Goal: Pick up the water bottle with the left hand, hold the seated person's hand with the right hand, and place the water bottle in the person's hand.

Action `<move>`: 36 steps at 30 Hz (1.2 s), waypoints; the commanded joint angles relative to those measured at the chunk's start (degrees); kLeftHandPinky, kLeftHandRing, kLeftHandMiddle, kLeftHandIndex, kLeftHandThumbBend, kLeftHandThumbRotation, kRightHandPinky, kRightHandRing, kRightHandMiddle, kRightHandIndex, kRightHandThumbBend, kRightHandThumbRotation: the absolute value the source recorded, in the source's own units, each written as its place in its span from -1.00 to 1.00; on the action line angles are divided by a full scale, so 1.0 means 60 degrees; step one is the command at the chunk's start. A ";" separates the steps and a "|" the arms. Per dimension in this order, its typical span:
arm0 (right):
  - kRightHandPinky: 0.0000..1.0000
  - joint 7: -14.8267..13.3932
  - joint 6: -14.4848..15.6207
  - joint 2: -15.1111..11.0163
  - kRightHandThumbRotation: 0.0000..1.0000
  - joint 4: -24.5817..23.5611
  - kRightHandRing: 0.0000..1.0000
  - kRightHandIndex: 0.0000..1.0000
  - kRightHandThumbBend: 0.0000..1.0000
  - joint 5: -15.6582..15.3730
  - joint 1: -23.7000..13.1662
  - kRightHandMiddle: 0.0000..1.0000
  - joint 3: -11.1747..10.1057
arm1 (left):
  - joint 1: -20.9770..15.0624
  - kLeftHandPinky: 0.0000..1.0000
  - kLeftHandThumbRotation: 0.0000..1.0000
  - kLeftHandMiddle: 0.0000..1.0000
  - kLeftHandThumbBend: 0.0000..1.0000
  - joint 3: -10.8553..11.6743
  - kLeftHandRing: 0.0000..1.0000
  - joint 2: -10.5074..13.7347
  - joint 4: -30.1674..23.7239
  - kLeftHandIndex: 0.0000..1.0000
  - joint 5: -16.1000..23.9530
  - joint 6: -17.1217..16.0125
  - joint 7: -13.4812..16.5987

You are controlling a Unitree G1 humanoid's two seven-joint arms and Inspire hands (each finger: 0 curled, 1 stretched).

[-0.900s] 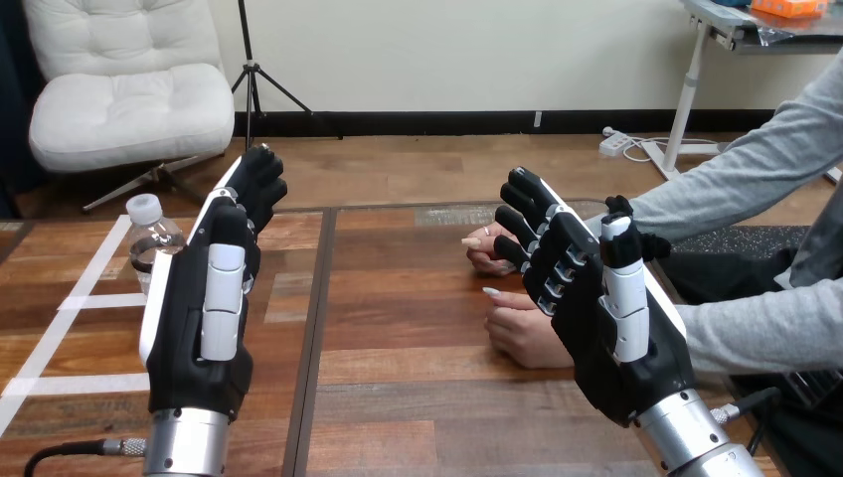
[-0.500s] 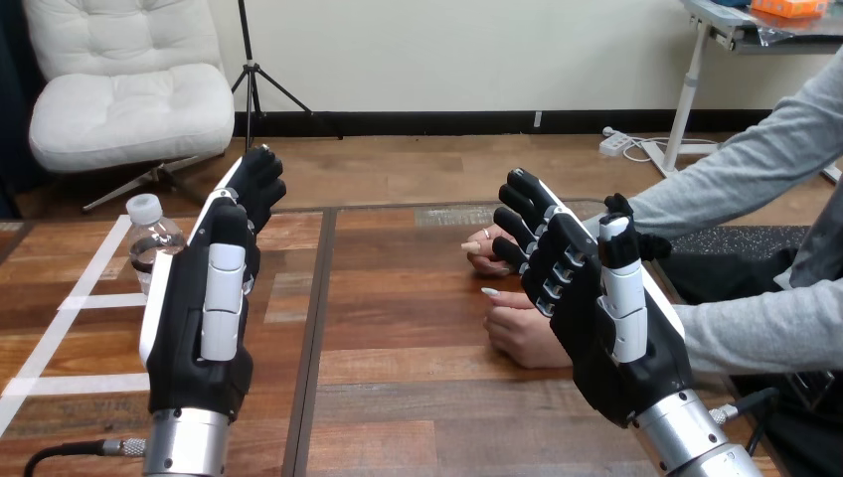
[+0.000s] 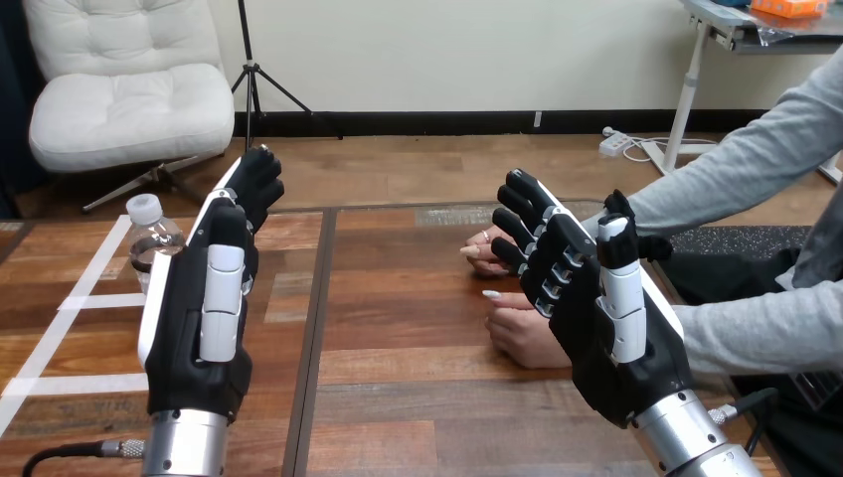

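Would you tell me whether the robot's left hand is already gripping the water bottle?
No, the left hand's fingers are straight and uncurled, while the water bottle stands upright on the table just beyond it.

Capped water bottle (image 3: 151, 243) upright at left; person's hand (image 3: 522, 335) resting right.
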 commanded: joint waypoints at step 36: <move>1.00 0.0035 0.0011 -0.0019 1.00 -0.0457 1.00 0.93 0.67 0.0016 -0.0286 0.98 -0.0032 | -0.0399 1.00 -0.96 0.99 1.00 0.0153 1.00 0.0232 -0.0165 0.99 0.1035 -0.0464 0.0651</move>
